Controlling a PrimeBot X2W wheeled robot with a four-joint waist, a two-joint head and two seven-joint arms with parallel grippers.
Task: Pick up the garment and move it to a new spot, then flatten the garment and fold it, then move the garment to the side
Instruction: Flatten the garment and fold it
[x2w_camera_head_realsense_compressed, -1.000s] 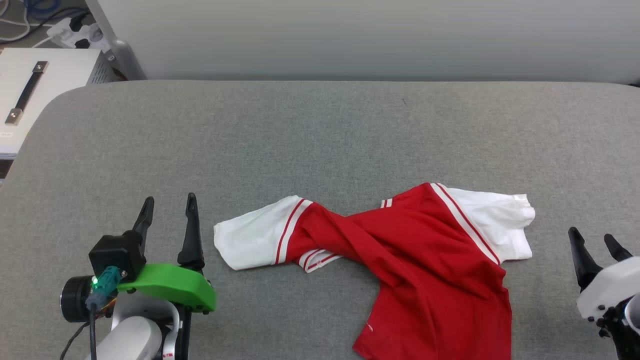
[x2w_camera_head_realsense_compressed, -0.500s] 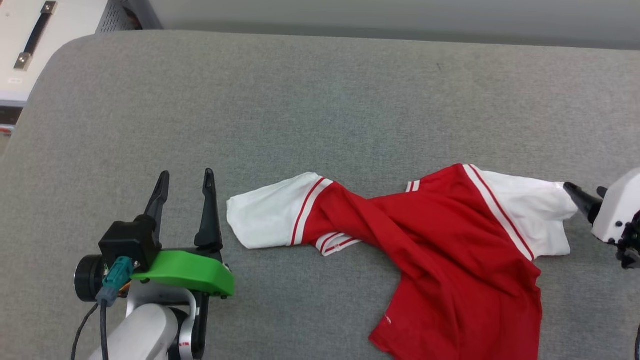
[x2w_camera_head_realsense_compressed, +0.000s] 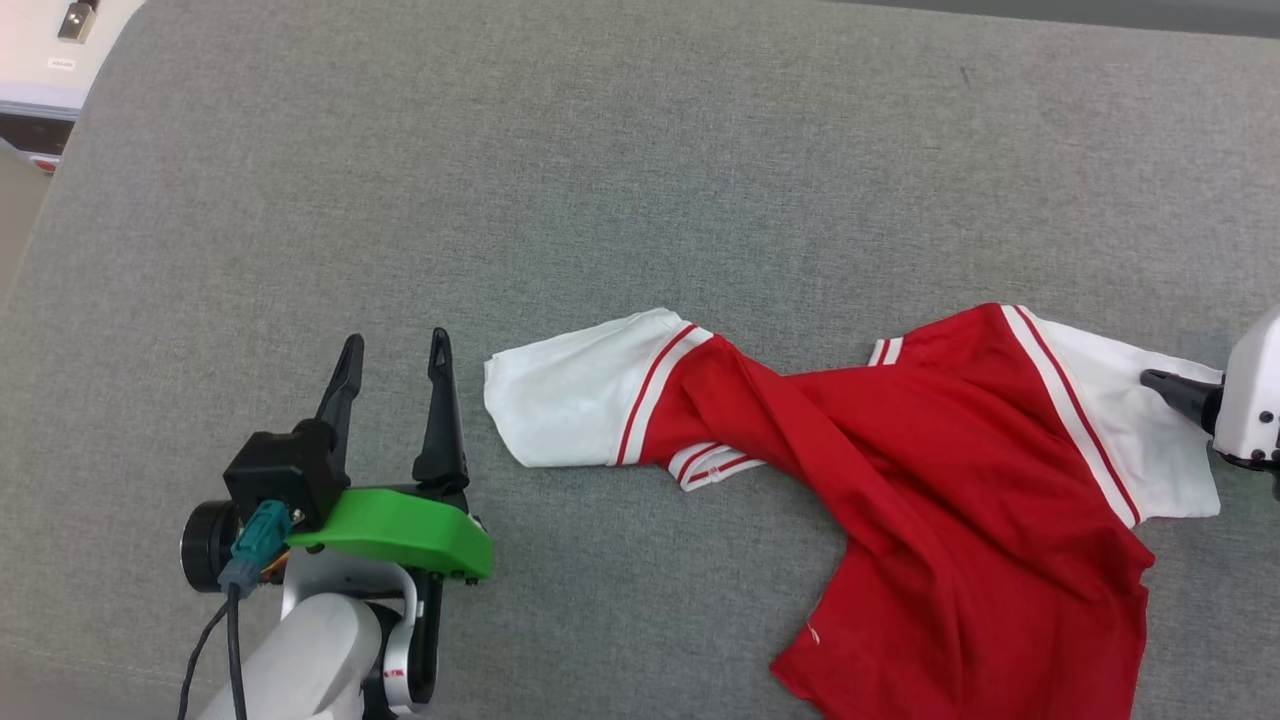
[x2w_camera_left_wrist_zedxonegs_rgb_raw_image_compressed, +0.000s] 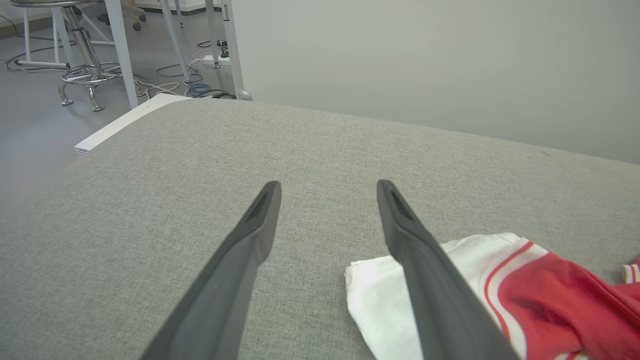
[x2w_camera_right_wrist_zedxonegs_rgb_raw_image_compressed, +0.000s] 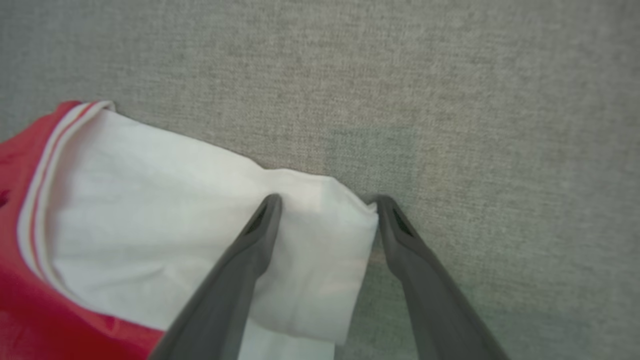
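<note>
The red garment (x2w_camera_head_realsense_compressed: 900, 470) lies rumpled on the grey table (x2w_camera_head_realsense_compressed: 600, 150), a tiny white mark (x2w_camera_head_realsense_compressed: 815, 635) by its hem unreadable, left hand (x2w_camera_head_realsense_compressed: 395, 337) open beside one white sleeve (x2w_camera_head_realsense_compressed: 560, 400), right hand (x2w_camera_right_wrist_zedxonegs_rgb_raw_image_compressed: 327, 200) open astride the edge of the other sleeve (x2w_camera_right_wrist_zedxonegs_rgb_raw_image_compressed: 175, 210).

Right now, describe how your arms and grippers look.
Left gripper: two long, tapering dark jaws on a black block, green cover, teal plug with black cable, white forearm bearing a small red mark. Right gripper: same dark jaws, white housing.
</note>
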